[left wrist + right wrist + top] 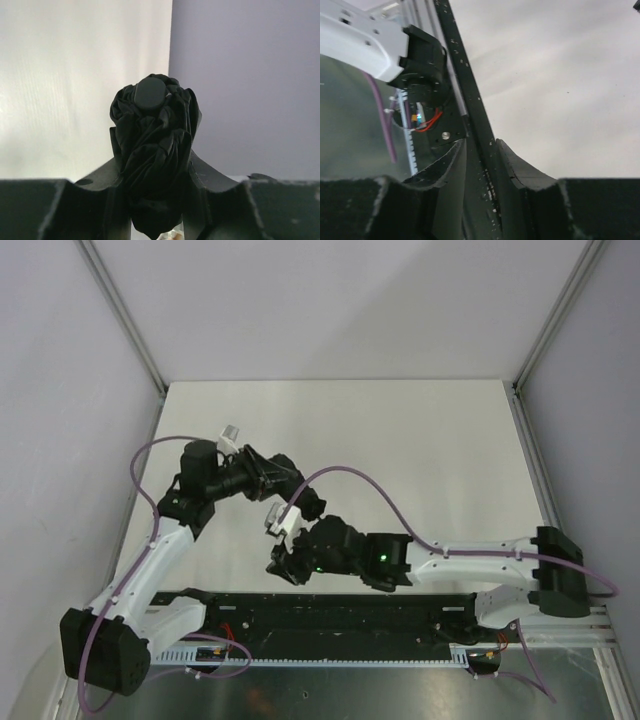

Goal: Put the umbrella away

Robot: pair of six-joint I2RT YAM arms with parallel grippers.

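Note:
The umbrella is a folded black bundle held off the table, left of centre. In the left wrist view its crumpled fabric fills the gap between the fingers, and its round flat end cap faces the camera. My left gripper is shut on the umbrella's body. My right gripper sits just below and in front of the umbrella, apart from it. Its jaws stand parted with nothing between them. No part of the umbrella appears in the right wrist view.
The white tabletop is ringed by pale walls with metal corner posts. The black base rail runs along the near edge under the right gripper. Purple cables loop from both arms.

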